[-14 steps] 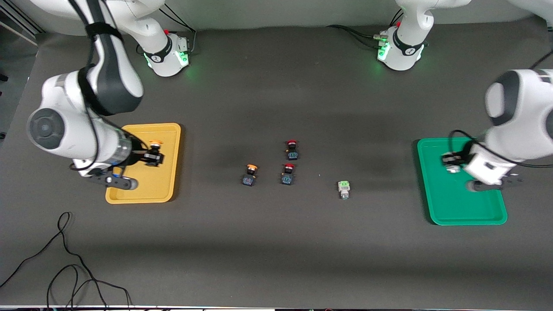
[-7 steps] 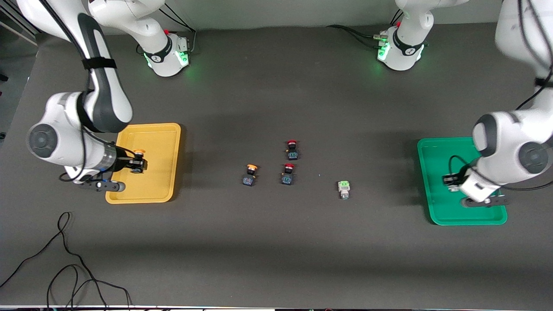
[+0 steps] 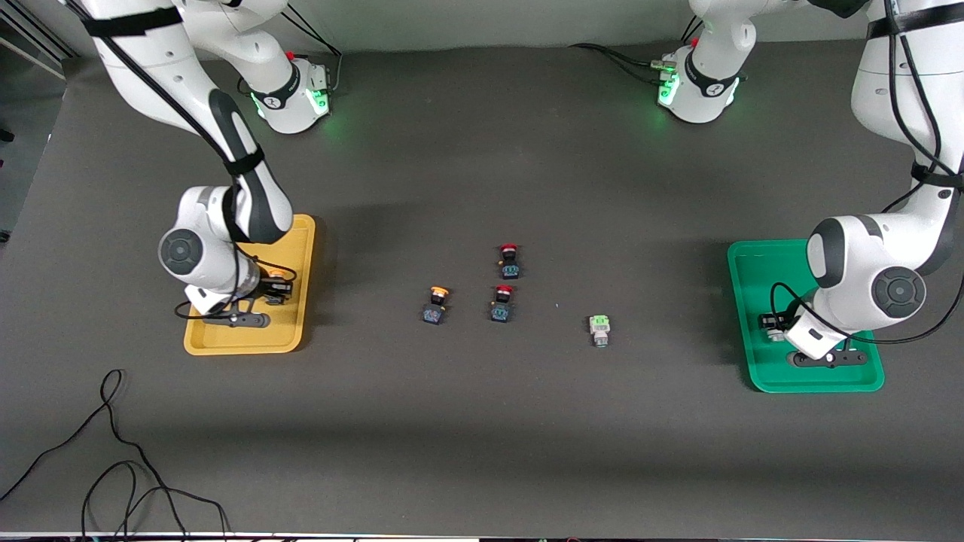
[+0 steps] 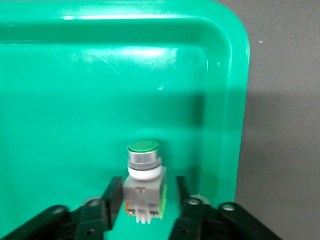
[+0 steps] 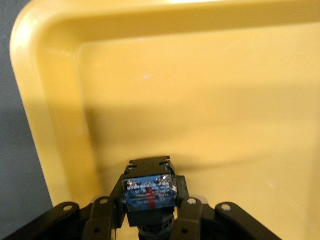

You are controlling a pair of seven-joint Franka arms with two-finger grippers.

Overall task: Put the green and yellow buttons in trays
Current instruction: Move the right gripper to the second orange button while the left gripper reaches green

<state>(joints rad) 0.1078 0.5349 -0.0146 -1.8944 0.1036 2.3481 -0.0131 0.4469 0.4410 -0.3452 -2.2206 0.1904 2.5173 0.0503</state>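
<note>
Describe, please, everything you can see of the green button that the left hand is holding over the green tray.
The green button is a small push-button switch: a round glossy green cap, a silvery collar, a white ring, then a grey-white plastic body with a greenish underside and small terminals. The left hand grips its body, one finger on each side, cap pointing sideways. It sits low over the floor of the green tray, in the part nearer the front camera; whether it touches the floor cannot be told.
</note>
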